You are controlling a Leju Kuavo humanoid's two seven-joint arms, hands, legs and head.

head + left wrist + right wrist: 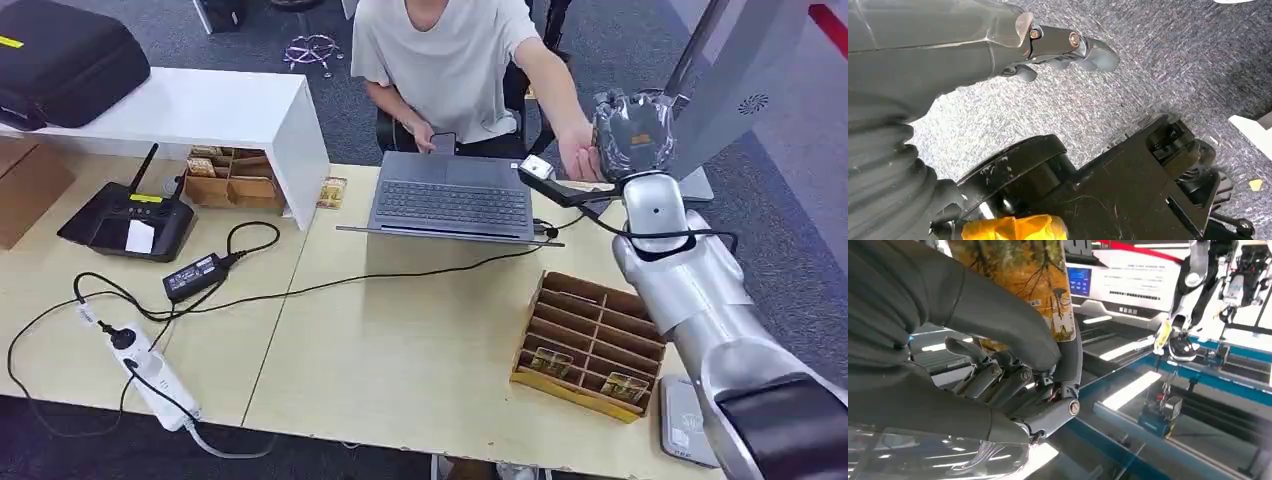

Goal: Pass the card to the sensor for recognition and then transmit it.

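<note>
My right hand [630,135] is raised at the table's far right edge and grips a card [641,139] with an orange and yellow picture. The right wrist view shows the card [1023,275] pinched between the thumb and the dark fingers [1070,355]. A seated person's hand [578,156] reaches out right beside my right hand, on its left. A small white sensor head [537,168] on a black stem sits just below that hand. My left hand [1048,45] hangs over grey carpet and holds nothing.
An open grey laptop [450,195] stands in front of the person. A wooden divider box [590,340] with two card packs sits under my right arm. A black antenna device [128,215], a power adapter [193,275], a power strip [150,365] and cables lie at the left.
</note>
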